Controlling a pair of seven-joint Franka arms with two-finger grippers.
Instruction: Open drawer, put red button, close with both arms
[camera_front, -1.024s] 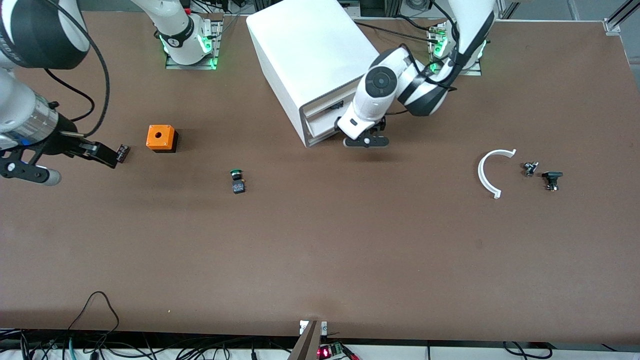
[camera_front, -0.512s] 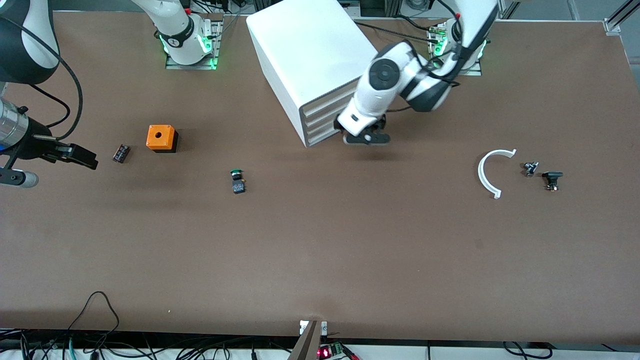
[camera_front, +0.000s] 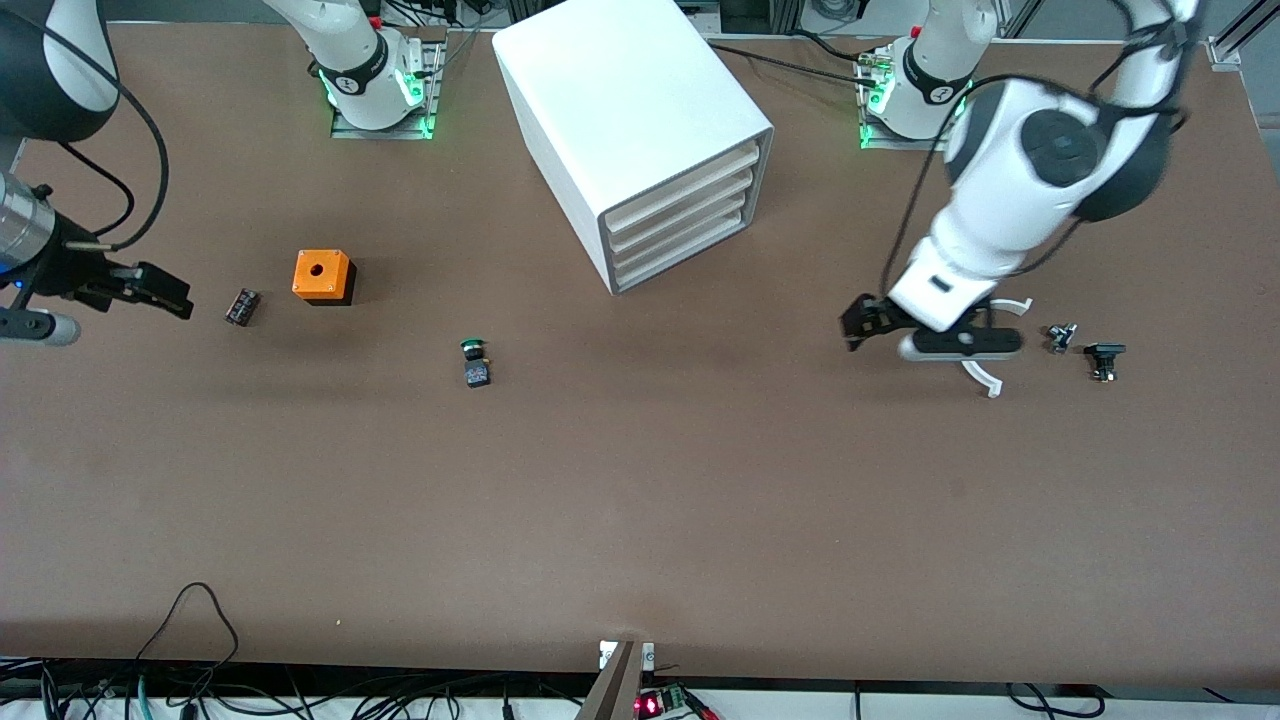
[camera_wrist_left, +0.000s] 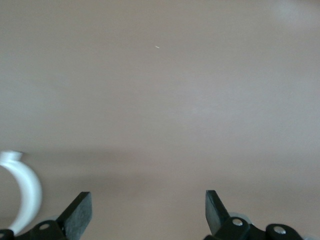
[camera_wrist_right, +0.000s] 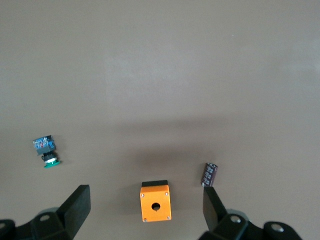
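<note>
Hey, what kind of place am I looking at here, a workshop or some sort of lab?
Most likely a robotics lab: two arms bolted to a brown table, a white drawer cabinet with small electrical parts laid out, and loose cables along the edge.

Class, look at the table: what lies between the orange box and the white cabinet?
Nothing: in the front view the brown table between the orange box and the white cabinet is bare.

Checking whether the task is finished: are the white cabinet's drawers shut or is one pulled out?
Shut. All the white plastic drawer fronts sit flush with the white boxy cabinet; none protrudes.
</note>
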